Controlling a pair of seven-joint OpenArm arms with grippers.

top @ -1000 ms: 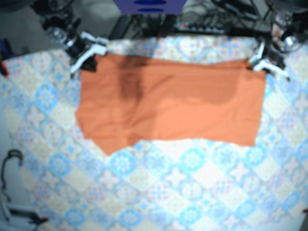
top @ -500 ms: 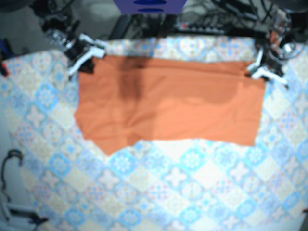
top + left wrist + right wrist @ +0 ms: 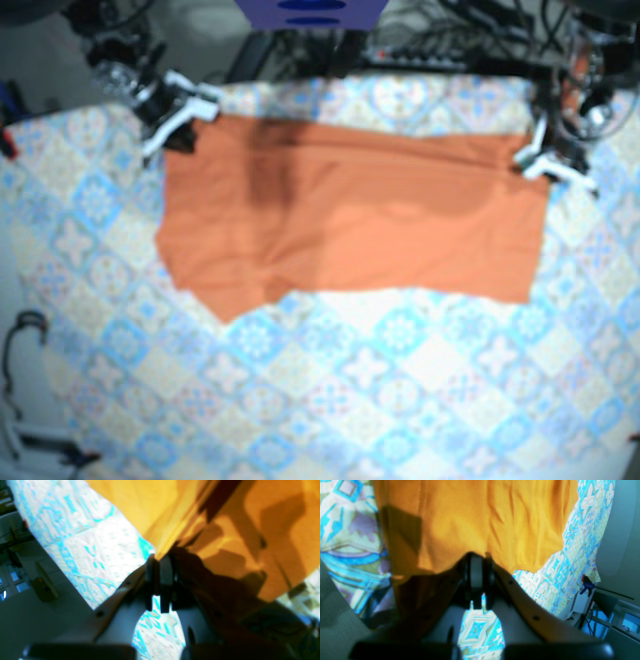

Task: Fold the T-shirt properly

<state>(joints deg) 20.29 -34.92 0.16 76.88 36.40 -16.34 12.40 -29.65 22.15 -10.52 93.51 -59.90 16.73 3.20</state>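
Covering the surface (image 3: 400, 400) is a blue-and-cream tiled cloth. On its far half the orange shirt (image 3: 350, 220) lies spread as a wide band, mostly flat, with soft wrinkles and one sleeve-like flap poking out at its near corner on the overhead view's left. It looks partly folded already, so the fold in hand is probably one that brings the far edge over toward the near edge.

That would explain the grip. Each arm sits at one far corner of the shirt, well apart from the other, and the far hem runs fairly straight between them. The left jaws, on the overhead view's right, are closed with the orange corner pinched between them. The right jaws, on that view's left, are closed on the hem in the same way, with the cloth hanging away from them. Holding both ends at once should let the edge lift level instead of sagging in the middle.

The fabric is thin and limp, so a corner could slip free, or the fold could land crooked if one arm leads the other.
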